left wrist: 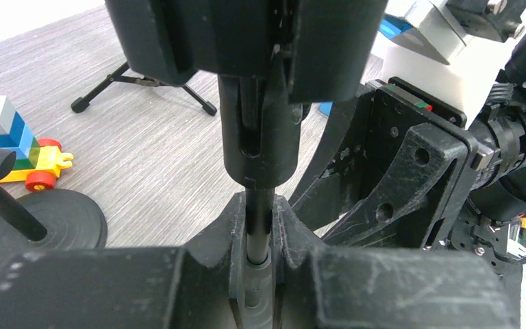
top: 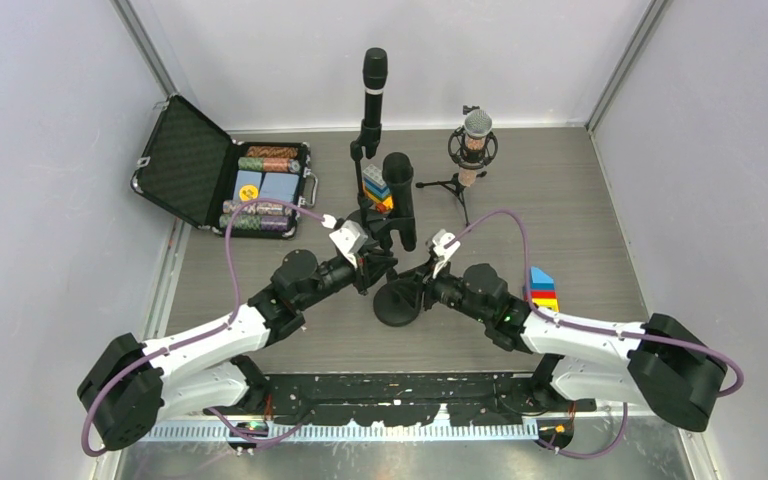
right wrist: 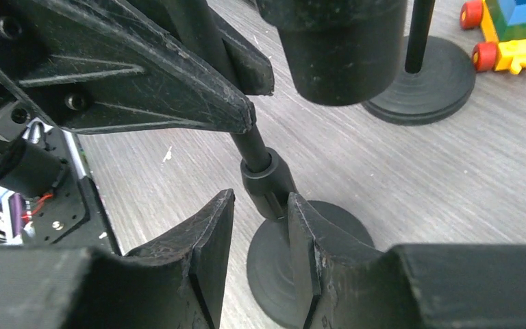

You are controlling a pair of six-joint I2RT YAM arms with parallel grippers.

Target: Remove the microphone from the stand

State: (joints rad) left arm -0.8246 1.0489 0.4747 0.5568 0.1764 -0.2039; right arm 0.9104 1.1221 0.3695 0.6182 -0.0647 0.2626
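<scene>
Microphone (top: pixel 400 195) first: the black one sits upright in its stand (top: pixel 398 303) near the middle of the table (top: pixel 580 200), head up, its lower end seated in the holder on top of the pole (left wrist: pixel 259 229). The stand's round base rests flat on the grey surface, just in front of the two arms.

Both arms reach in low and meet at this stand. The left gripper (left wrist: pixel 259 219) is clamped on the thin pole just under the holder, a finger pressed against each side. The right gripper (right wrist: pixel 260 212) comes in lower, from the other side. Its jaws are parted and straddle the collar (right wrist: pixel 268 185) on the pole above the base. One finger looks to be touching the collar, and a gap shows at the other. From the right wrist camera, the left gripper sits directly above the right one's fingers, very close.

Behind this stand is a second one holding a taller microphone (top: pixel 374 85). A brick toy (top: pixel 377 185) with red wheels lies beside that stand's base. To the right rear a small silver-headed microphone (top: pixel 476 140) stands on a tripod. An open black case (top: pixel 195 160) with rows of chips lies at the left rear. A striped coloured block (top: pixel 543 288) sits beside the right arm.
</scene>
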